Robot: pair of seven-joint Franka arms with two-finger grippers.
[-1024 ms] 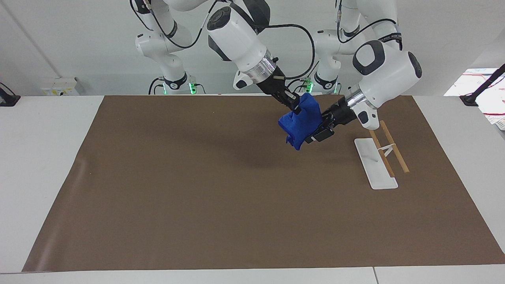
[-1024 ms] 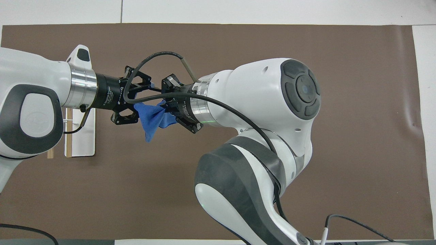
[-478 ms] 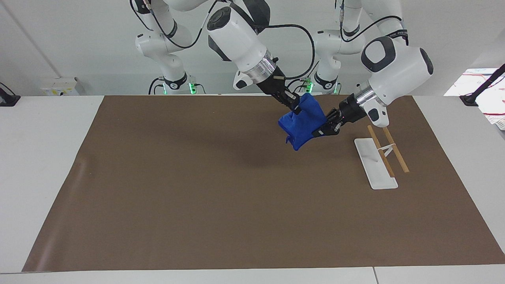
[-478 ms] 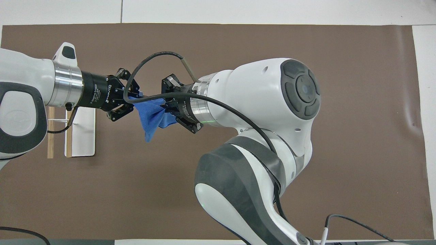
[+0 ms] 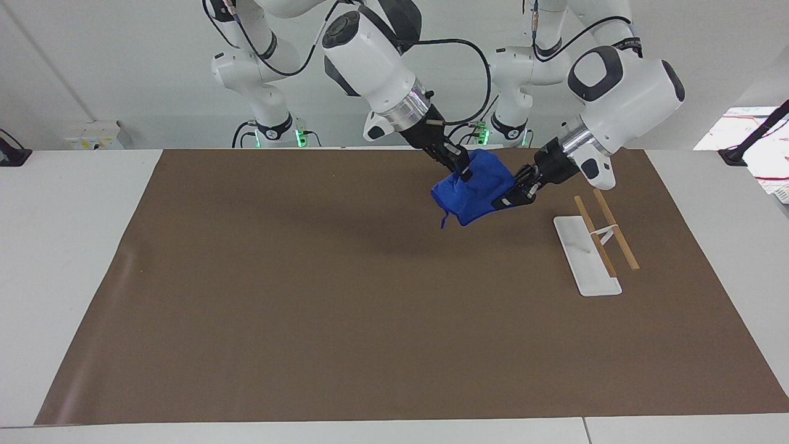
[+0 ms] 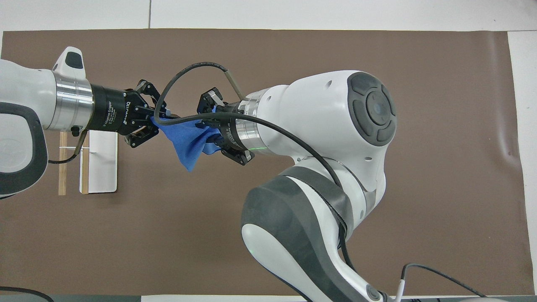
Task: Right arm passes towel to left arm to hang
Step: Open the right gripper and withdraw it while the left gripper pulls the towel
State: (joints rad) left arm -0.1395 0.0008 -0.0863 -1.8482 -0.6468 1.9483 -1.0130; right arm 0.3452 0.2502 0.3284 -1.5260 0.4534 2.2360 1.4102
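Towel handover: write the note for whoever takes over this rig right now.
Left end effector: shut on one end of the towel, in the air over the brown mat.
Right end effector: at the towel's other end; whether it grips or has let go cannot be told.
Towel: hangs bunched between the two, off the mat.
Rack: white base with wooden rails, bare, toward the left arm's end of the table.
Done: towel lifted and brought to the left arm, which has gripped it.
Left: confirm the right end effector's release and pull it clear, then hang the towel on the rack.
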